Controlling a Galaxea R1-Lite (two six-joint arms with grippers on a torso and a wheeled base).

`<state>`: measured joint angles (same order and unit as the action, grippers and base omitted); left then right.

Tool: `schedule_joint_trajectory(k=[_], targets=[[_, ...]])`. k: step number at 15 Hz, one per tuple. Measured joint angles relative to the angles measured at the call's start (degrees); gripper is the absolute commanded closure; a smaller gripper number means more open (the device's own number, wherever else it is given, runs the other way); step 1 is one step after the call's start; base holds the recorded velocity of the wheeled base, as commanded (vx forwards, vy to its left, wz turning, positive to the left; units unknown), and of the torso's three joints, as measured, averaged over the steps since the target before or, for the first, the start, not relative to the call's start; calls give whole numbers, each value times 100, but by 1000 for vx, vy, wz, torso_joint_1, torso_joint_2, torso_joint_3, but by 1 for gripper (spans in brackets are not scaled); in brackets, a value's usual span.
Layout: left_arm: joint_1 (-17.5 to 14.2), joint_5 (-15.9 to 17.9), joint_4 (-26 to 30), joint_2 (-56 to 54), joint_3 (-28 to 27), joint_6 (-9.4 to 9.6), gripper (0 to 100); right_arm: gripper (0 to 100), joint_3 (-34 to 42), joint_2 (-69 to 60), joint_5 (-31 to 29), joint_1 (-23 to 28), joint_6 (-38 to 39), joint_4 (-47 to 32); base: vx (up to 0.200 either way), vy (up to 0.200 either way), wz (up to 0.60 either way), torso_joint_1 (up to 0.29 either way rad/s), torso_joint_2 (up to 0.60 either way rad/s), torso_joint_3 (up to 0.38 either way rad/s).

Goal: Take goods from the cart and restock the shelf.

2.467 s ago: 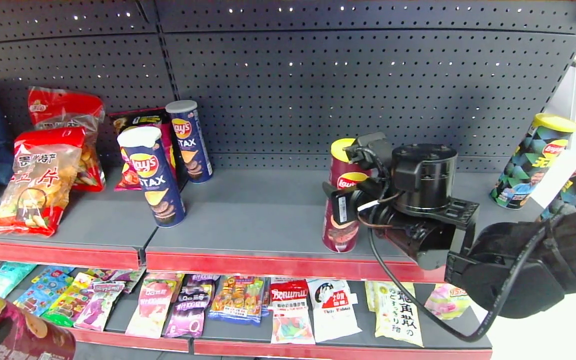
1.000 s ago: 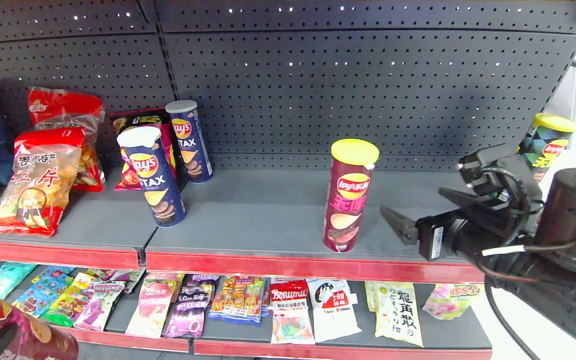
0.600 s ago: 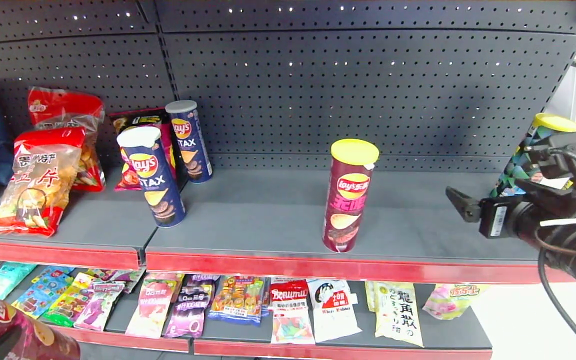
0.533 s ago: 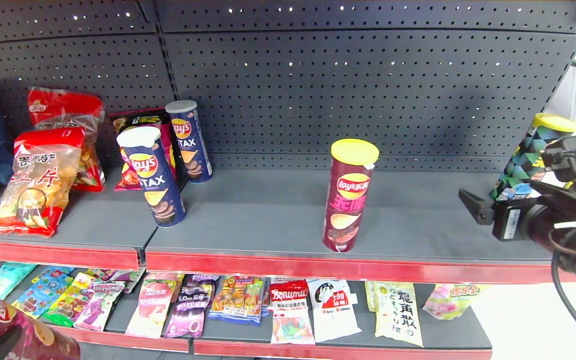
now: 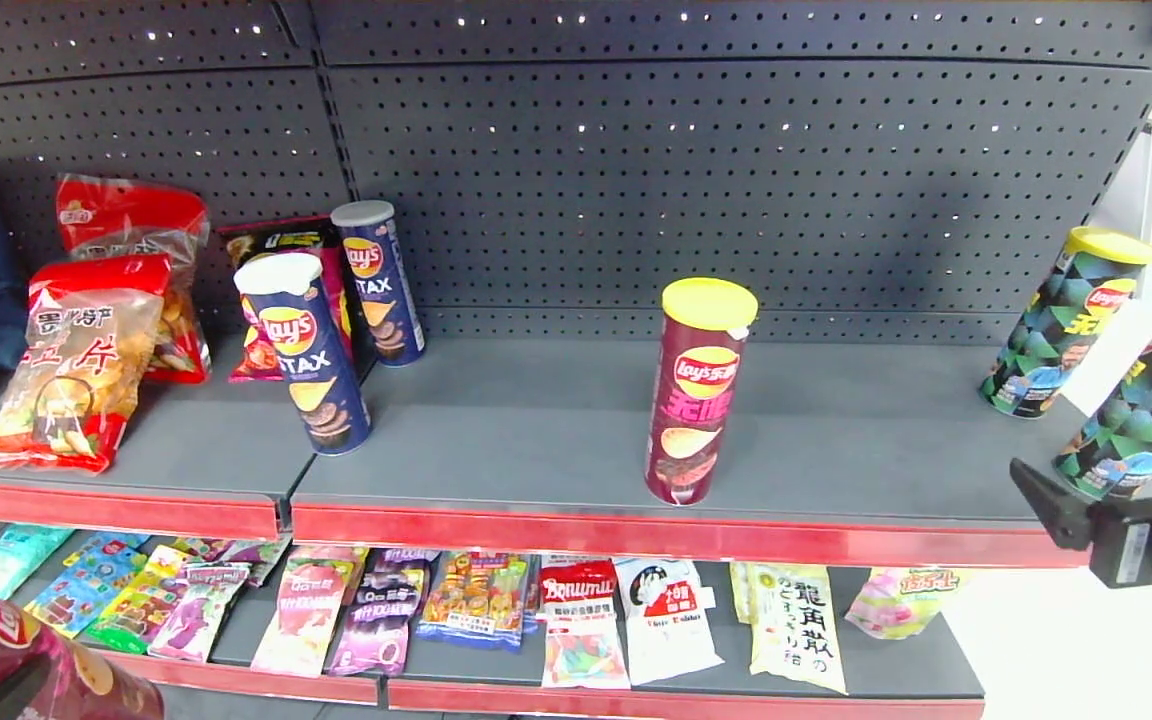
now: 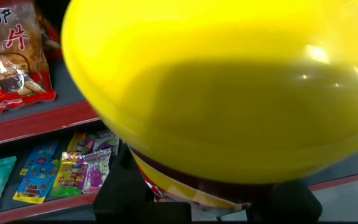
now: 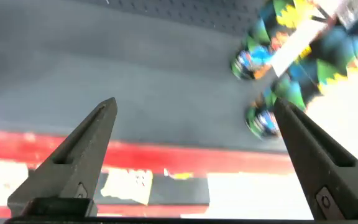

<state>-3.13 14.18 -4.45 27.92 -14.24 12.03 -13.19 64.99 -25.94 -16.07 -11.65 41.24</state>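
A maroon chips can [image 5: 698,390] with a yellow lid stands upright near the front edge of the grey shelf [image 5: 536,420], with nothing touching it. My right gripper [image 7: 196,102] is open and empty, off the shelf's right end; one of its fingers [image 5: 1044,503] shows at the right edge of the head view. My left gripper [image 6: 210,200] is shut on a second maroon can [image 5: 31,665], low at the bottom left, below the shelf. That can's yellow lid [image 6: 222,87] hides most of the left wrist view.
Two blue cans [image 5: 308,350] and red snack bags [image 5: 76,360] fill the shelf's left part. Two green-patterned cans [image 5: 1066,320] stand at its right end. Between the maroon can and these the shelf is bare. Candy packets [image 5: 476,600] lie on the lower shelf behind a red lip [image 5: 636,535].
My right gripper let go of the maroon can on the shelf, opened, and drew back to the right. The can stays standing. The left arm has barely moved.
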Motion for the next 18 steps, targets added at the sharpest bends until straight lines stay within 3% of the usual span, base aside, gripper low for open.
schedule_joint_trajectory(k=[3,6,11,13,18], targets=[[-2,49,-1,9,-6,0,100,0,484,-317,558,728,-28,-183,0,0,0,0,0,0],[0,66,-9,13,-17,1,100,0,887,-560,2014,1525,364,-216,0,0,0,0,0,0],[0,148,-11,11,-17,0,100,0,1290,-1251,2450,1651,789,-343,0,0,0,0,0,0],[0,150,-11,0,-6,1,100,0,1292,-1919,2453,1659,679,-1013,0,0,0,0,0,0],[7,282,-9,-2,-22,0,100,0,1056,-4548,2610,1597,545,-3813,0,0,0,0,0,0]])
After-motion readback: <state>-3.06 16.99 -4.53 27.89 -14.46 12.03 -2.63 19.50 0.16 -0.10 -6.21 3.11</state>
